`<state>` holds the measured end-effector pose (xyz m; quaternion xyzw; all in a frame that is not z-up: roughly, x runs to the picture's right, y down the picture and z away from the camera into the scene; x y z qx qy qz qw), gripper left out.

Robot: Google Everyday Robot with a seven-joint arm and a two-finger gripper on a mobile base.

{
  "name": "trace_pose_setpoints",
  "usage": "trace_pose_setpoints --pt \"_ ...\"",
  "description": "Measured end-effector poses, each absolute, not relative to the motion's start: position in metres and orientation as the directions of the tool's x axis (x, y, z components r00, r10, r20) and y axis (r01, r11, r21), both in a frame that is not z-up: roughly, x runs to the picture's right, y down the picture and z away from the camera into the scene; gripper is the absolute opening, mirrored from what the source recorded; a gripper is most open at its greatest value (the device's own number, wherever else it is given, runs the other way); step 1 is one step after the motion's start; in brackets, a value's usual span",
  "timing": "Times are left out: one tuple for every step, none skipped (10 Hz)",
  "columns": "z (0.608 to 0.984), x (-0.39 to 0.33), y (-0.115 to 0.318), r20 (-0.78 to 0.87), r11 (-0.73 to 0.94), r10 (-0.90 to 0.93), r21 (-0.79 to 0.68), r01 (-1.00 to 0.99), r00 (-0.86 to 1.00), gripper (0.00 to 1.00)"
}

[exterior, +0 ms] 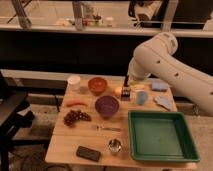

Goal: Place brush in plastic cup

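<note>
Pale plastic cup (142, 98) stands well below the closed pincer (126, 93); any held thing unclear.

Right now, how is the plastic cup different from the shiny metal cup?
The plastic cup is pale blue-grey; the metal cup is shiny silver. The plastic cup stands toward the back of the table, well below the shut gripper; the metal cup stands near the front edge, far from it. The plastic cup looks taller than the metal cup. Both stand upright.
</note>
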<state>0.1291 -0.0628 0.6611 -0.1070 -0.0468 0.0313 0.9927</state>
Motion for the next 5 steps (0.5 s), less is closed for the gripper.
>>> trace_pose_setpoints --pt "0.663 0.131 -0.065 0.08 0.975 0.069 -0.217 -0.051 0.994 0.0" --pt "0.668 0.138 -0.068 0.07 0.974 0.071 -0.222 -0.054 0.995 0.0" --pt "0.672 0.145 -0.071 0.061 0.973 0.074 -0.225 -0.058 0.995 0.0" --pt "0.676 0.153 -0.075 0.051 0.972 0.075 -0.227 -0.062 0.996 0.0" --pt "0.68 0.157 -0.079 0.043 0.972 0.075 -0.228 -0.064 0.996 0.0"
